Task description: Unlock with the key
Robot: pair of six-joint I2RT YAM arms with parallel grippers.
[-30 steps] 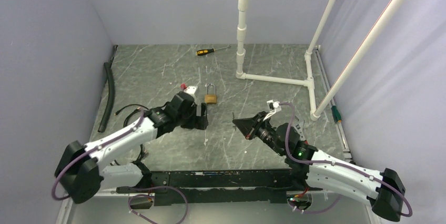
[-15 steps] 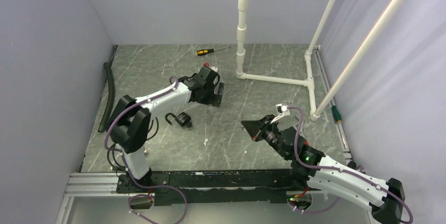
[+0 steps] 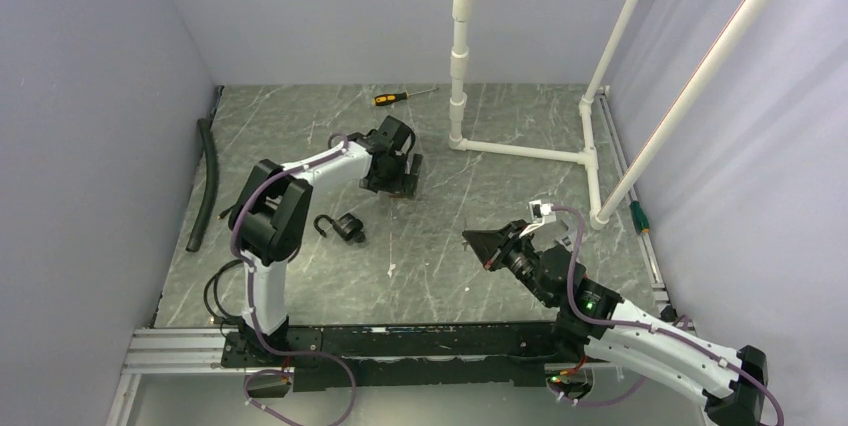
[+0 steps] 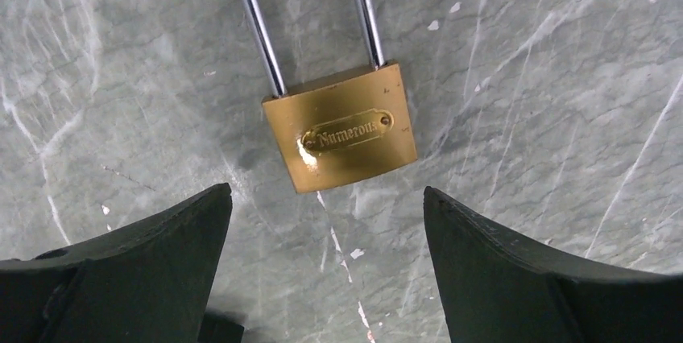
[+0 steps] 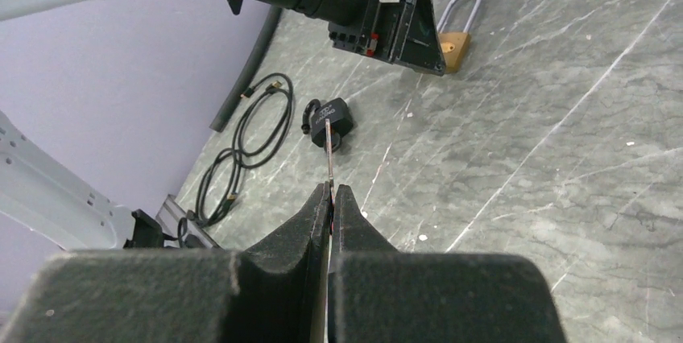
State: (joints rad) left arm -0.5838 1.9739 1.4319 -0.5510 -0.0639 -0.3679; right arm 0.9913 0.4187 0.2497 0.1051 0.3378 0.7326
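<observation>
A brass padlock (image 4: 342,138) with a steel shackle lies flat on the marble table. My left gripper (image 4: 324,194) hangs just above it, open, with the lock's body a little beyond the fingertips. A black padlock (image 3: 346,227) lies nearer the arms, left of centre. My right gripper (image 5: 332,190) is shut on a thin key (image 5: 329,150). Its blade sticks out past the fingertips and lines up with the black padlock (image 5: 330,116) in the right wrist view. In the top view the right gripper (image 3: 470,239) hovers right of centre, apart from both locks.
A yellow-handled screwdriver (image 3: 398,97) lies at the back. A white pipe frame (image 3: 520,151) stands at the back right. A black hose (image 3: 207,181) runs along the left wall. A coiled black cable (image 5: 250,138) lies near the left arm's base.
My left gripper moved from the brass padlock's near side to right above it. The black padlock has come into view. My right gripper drifted slightly right, still holding the key.
</observation>
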